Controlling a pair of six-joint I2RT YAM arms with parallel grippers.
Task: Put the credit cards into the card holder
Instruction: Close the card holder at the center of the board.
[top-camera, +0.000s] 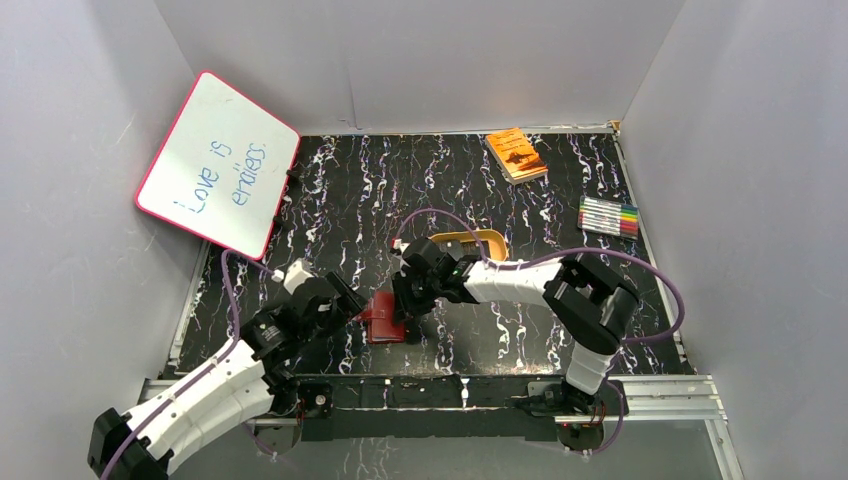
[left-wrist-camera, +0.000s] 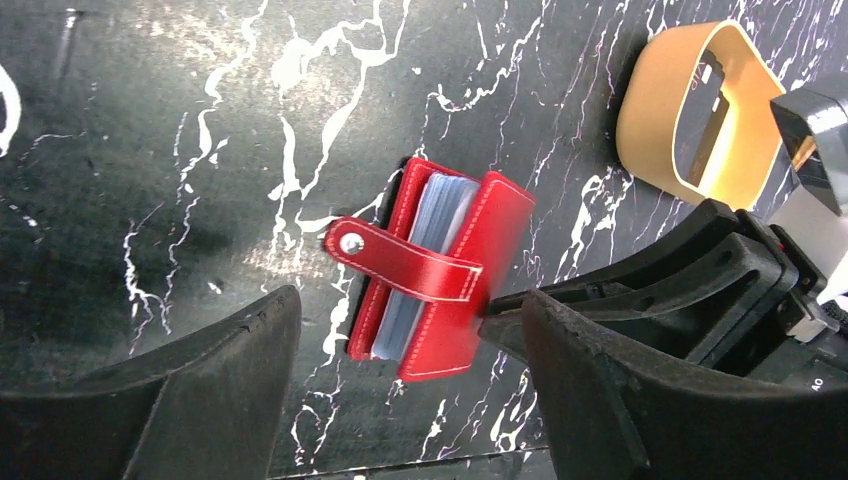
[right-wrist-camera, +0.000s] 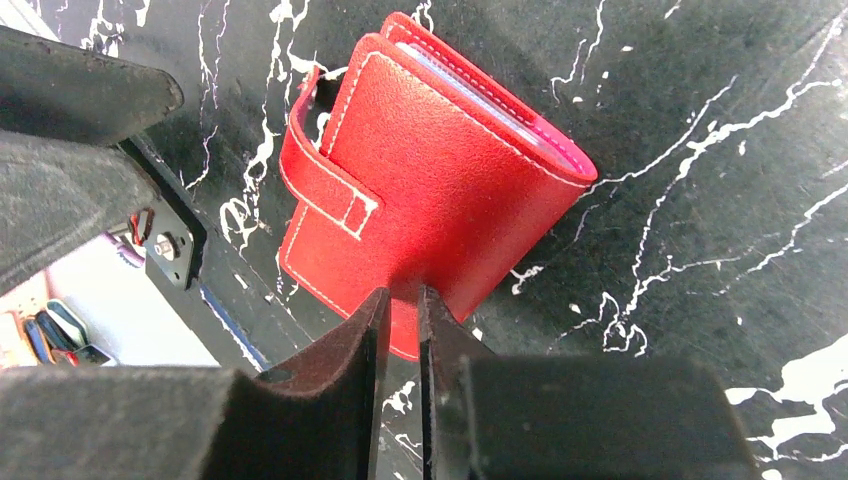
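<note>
The red card holder (top-camera: 383, 317) lies on the black marbled table between my two grippers, its snap tab (left-wrist-camera: 400, 262) undone and pale pockets showing between the covers. My right gripper (right-wrist-camera: 400, 297) is nearly shut and touches the holder's top cover (right-wrist-camera: 440, 170); in the left wrist view its fingertip (left-wrist-camera: 500, 302) meets the holder's right edge. My left gripper (left-wrist-camera: 410, 302) stands wide open just left of the holder (left-wrist-camera: 445, 330), touching nothing. Dark credit cards (left-wrist-camera: 703, 125) show inside the gold tray.
The gold oval tray (top-camera: 470, 237) sits just behind the right gripper (top-camera: 408, 305). An orange book (top-camera: 516, 153) and a pack of markers (top-camera: 608, 216) lie at the back right. A whiteboard (top-camera: 218, 163) leans on the left wall. The left gripper (top-camera: 347, 298) is by the holder's left side.
</note>
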